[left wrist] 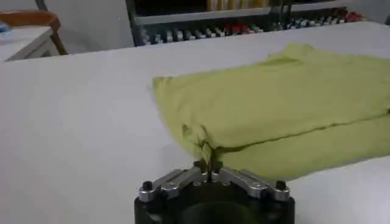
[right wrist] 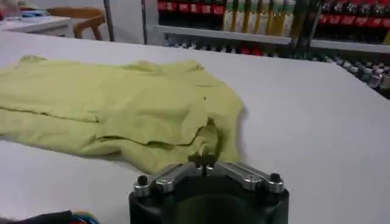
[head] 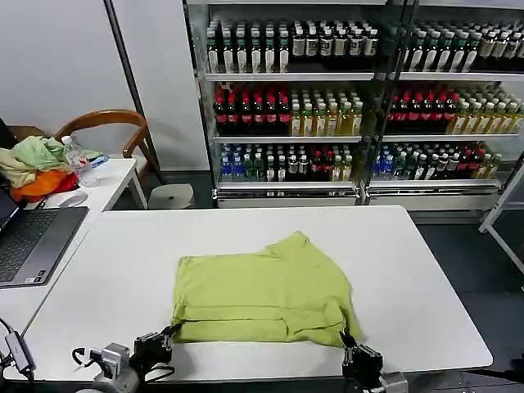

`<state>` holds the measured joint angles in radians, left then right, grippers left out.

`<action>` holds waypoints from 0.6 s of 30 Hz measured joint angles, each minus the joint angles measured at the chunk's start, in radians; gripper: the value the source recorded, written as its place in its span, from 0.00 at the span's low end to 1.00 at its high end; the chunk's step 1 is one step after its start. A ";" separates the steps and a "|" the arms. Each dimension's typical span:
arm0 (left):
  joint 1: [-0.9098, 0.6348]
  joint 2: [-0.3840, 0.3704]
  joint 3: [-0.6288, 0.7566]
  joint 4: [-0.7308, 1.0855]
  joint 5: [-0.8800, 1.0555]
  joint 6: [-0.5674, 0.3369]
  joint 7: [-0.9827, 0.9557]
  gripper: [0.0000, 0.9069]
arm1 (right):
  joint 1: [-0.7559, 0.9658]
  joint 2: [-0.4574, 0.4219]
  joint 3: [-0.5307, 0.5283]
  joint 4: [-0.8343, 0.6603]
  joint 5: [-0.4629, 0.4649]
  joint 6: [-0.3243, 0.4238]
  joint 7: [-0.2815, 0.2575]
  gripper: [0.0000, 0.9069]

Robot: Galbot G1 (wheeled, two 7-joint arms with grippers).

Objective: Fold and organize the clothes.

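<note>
Lime yellow-green T-shirt lying partly folded on the white counter, toward the counter's near edge and about midway along it. Long axis running side to side, parallel to that near edge; bottom part doubled up into a band along the shirt's near side, one rounded bump of cloth pointing away toward the drinks shelves behind the counter. Left gripper at the shirt's near left corner, fingers pinched together on a fold of the fabric there, seen close up in the left wrist view. Right gripper at the shirt's near right corner, likewise clamped on a tuck of the hem. Laptop off beyond the shirt's left side, well apart.
</note>
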<state>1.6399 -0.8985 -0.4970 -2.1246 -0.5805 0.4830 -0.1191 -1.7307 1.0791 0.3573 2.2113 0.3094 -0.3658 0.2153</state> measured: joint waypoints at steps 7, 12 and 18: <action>0.069 -0.006 -0.044 -0.034 0.009 0.013 0.002 0.03 | -0.029 -0.014 -0.002 0.012 -0.009 0.004 0.000 0.00; 0.104 -0.007 -0.068 -0.045 0.016 0.020 0.004 0.04 | -0.036 -0.022 -0.006 0.016 -0.010 0.007 -0.001 0.00; 0.134 -0.011 -0.075 -0.070 0.036 0.036 0.012 1.00 | -0.045 -0.019 -0.007 0.031 -0.017 0.007 -0.006 1.00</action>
<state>1.7739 -0.9094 -0.5725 -2.1946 -0.5449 0.5190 -0.1074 -1.7762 1.0599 0.3503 2.2421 0.2928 -0.3583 0.2094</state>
